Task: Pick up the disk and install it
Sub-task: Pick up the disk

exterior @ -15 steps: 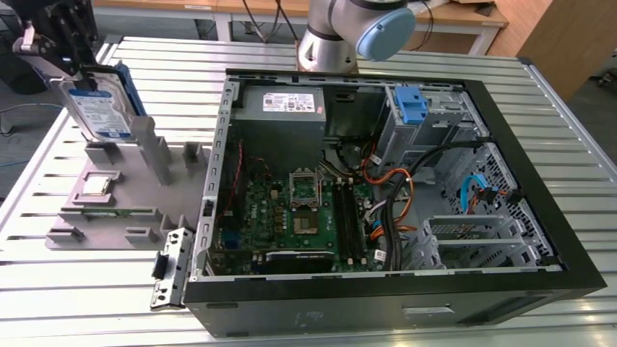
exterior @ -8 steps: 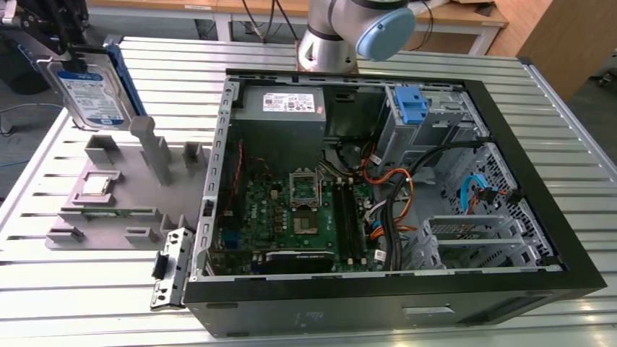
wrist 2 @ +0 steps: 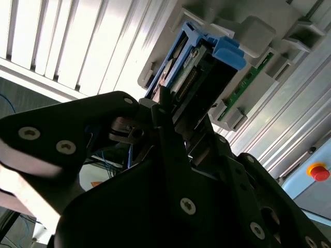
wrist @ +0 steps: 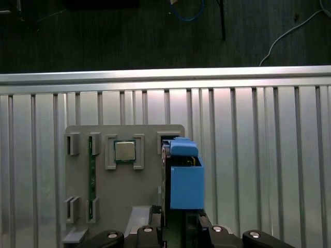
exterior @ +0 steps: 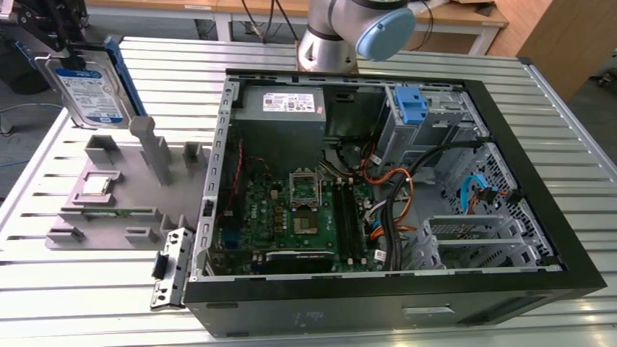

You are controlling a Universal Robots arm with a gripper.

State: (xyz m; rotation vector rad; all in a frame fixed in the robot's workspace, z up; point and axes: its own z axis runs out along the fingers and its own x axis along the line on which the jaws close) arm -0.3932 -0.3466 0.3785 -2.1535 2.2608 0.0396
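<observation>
The disk, a silver drive with a white-and-blue label and blue side rails, hangs upright at the exterior view's far left, above the grey fixture. My gripper is shut on its upper end. In the first wrist view the disk shows edge-on with its blue rail, rising from my gripper over the fixture. The second wrist view shows the disk clamped between the dark fingers.
An open computer case lies at the exterior view's right, with a motherboard, cables and a drive bay holding a blue bracket. The fixture carries a chip and a memory stick. The arm's base stands behind the case.
</observation>
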